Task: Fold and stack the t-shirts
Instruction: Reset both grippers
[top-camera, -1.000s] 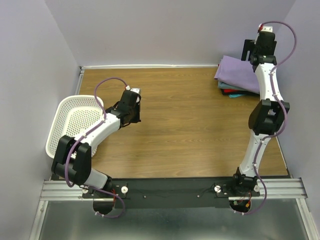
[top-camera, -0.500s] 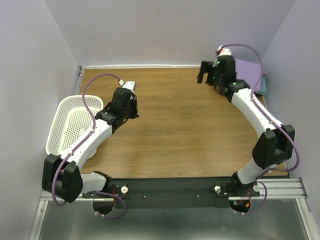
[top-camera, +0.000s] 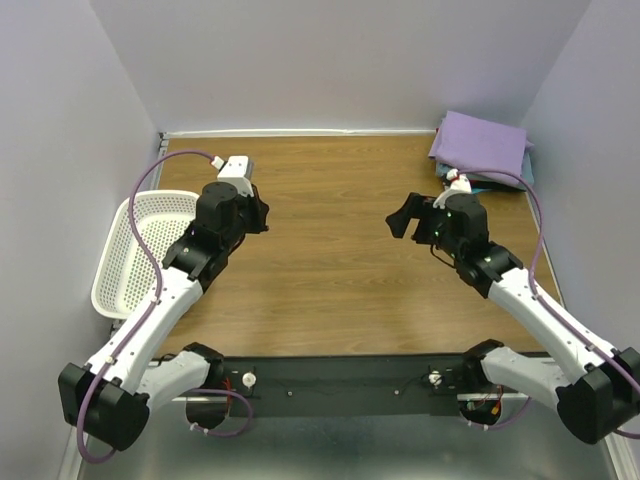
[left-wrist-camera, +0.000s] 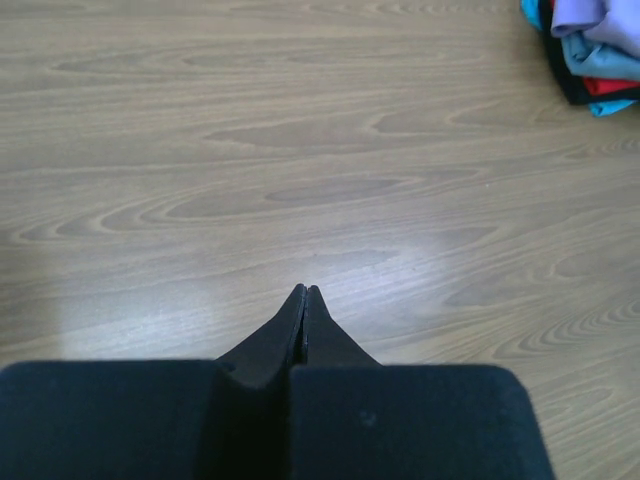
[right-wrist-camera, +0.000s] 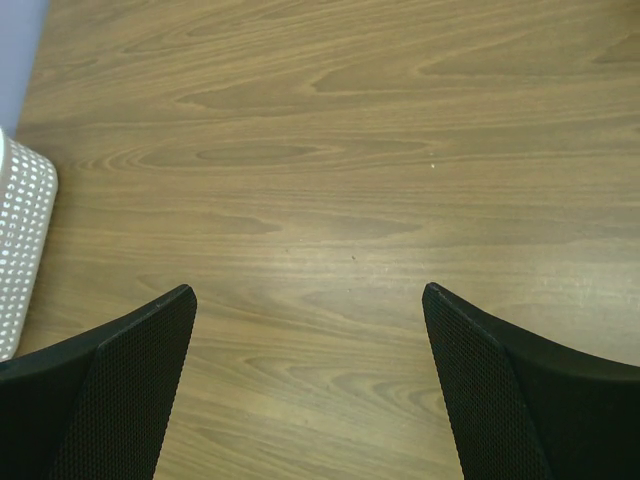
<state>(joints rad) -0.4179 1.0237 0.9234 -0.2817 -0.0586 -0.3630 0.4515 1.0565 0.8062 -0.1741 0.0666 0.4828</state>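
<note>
Wood-grain tabletop (top-camera: 340, 270). Far right corner — folded stack of soft cloth t-shirts (top-camera: 478, 155): lavender-purple shirt (top-camera: 480, 142) on top, teal, red, black and bright blue shirts beneath. White perforated plastic basket (top-camera: 140, 250) at the left edge. Left gripper (left-wrist-camera: 305, 292): jaws pressed together, holding nothing. Right gripper (right-wrist-camera: 308, 292): jaws wide apart over bare wood — neither touches the stack.

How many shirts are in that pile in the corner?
5 that I can tell apart, all piled at the far right: the lavender shirt on top, the teal shirt beneath it, the red shirt under that, then a black one and a bright blue one. More may be hidden below.
</note>
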